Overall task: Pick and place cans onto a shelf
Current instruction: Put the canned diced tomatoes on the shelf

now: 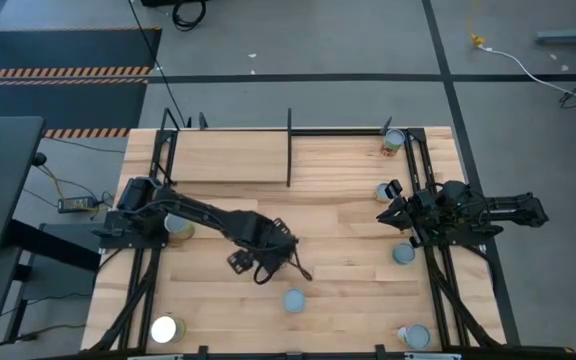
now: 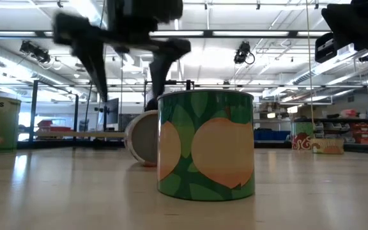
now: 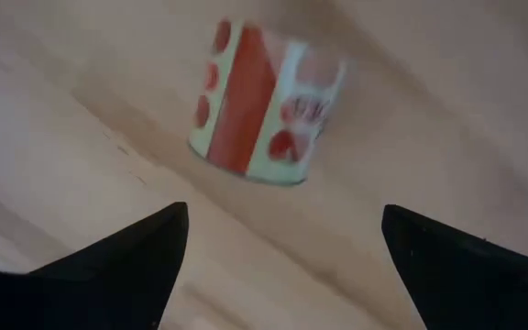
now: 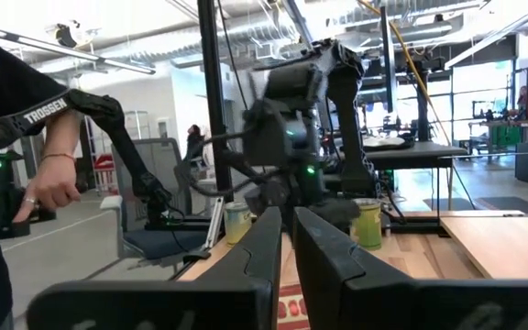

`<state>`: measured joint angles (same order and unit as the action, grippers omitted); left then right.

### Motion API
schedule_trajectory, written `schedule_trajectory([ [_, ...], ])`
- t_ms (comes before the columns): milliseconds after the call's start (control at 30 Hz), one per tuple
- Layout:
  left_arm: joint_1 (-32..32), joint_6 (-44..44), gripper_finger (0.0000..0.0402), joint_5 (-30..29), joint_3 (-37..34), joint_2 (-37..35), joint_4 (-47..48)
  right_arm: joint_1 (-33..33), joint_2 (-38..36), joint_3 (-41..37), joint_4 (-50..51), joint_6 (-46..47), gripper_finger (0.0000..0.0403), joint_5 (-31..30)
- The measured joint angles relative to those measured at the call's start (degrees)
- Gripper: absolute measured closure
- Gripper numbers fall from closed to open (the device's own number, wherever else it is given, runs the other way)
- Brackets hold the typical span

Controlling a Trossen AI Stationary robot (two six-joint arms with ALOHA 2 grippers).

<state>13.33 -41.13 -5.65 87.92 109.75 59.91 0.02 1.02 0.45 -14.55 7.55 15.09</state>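
A can with a red-and-white label [image 3: 264, 105] lies on its side on the wooden tabletop; the low view shows its round end [image 2: 142, 137]. My left gripper [image 3: 282, 247] hangs above it, pointing down, open, with a finger on either side and clear of it. In the high view this gripper [image 1: 253, 265] hides that can. A green can [image 2: 206, 144] stands upright near the front [image 1: 294, 300]. The shelf [image 1: 228, 155] is the pale board at the far left, edged by black rods. My right gripper [image 4: 287, 247] waits shut at the right edge [image 1: 383, 215], empty.
Other cans stand at the left [image 1: 178, 228], front left with a glaring lid [image 1: 165, 328], far right [image 1: 395, 142], right [image 1: 384, 192] [image 1: 403, 254] and front right [image 1: 415, 337]. A black rod [image 1: 289, 148] rises at the shelf's end. A person's hand [image 4: 49, 188] shows beyond the table.
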Motion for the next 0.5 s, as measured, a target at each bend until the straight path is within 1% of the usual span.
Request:
schedule_trajectory([
  [133,-1.4,-5.1,0.0033,-0.2,-1.2,0.1,-4.9,0.0,0.0,0.0,0.0,0.0,0.0363,0.0],
  [300,-1.2,-9.8,0.0033,3.7,-1.2,0.1,-8.9,0.0,0.0,0.0,0.0,0.0,0.0363,0.0],
  [367,-1.1,-11.8,0.0033,4.8,-1.3,1.2,-12.6,0.0,0.0,0.0,0.0,0.0,0.0363,0.0],
  [500,-1.1,-14.4,0.0033,0.3,-1.4,5.2,-17.2,0.0,0.0,0.0,0.0,0.0,0.0363,0.0],
])
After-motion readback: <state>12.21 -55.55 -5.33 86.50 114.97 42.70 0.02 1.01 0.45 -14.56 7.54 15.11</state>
